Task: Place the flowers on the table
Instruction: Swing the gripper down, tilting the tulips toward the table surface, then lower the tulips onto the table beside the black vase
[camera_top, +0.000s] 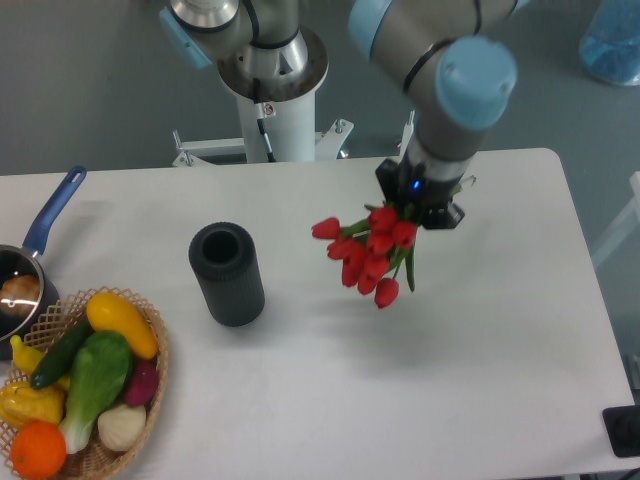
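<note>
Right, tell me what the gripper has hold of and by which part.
The gripper holds the flowers, a bunch of red tulips, by the stem end; the blooms hang out below and to the left, above the table. The fingers themselves are hidden.

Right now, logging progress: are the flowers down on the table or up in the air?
In the air: the flowers hang from the gripper above the table.

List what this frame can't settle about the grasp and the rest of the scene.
- Gripper: jaws hidden from the fixed camera under the wrist and tulip heads; the grasp can't be seen.
- Tulips: stems covered by the blooms and gripper; height above the table unclear from overhead.
- Pan: cut by the left edge; contents blurred.
- Vase: interior too dark.
- Blue object: cropped top right.
</note>
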